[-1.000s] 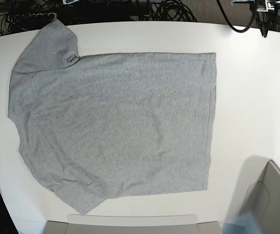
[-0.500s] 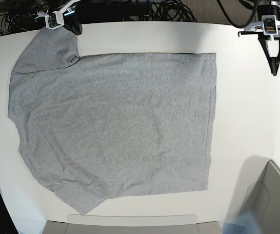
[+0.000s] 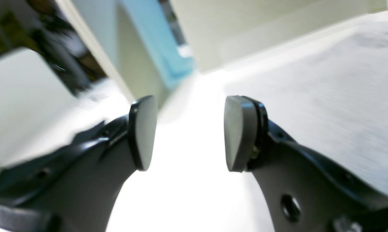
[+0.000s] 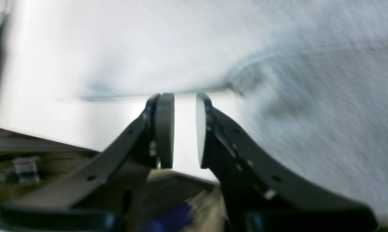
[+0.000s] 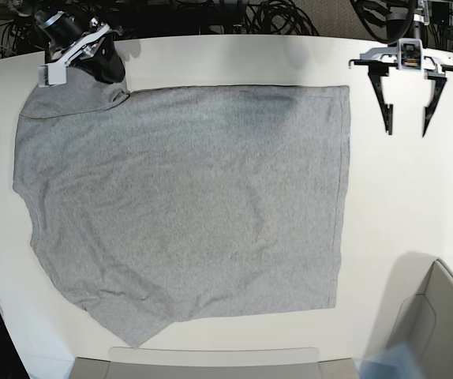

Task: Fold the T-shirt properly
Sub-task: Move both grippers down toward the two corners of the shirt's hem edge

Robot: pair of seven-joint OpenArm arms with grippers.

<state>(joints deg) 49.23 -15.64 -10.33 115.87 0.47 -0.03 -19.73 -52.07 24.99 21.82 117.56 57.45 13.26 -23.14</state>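
Both arms have risen slightly since half a second ago | left gripper (image 5: 406, 128) spread over bare table (image 5: 416, 205) beside hem | right gripper (image 5: 120, 79) narrowly parted at sleeve | T-shirt (image 5: 187, 205) flat, plain side up, mid-table

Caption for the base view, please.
Grey T-shirt spread flat on white table; left gripper and right gripper open at its far corners.
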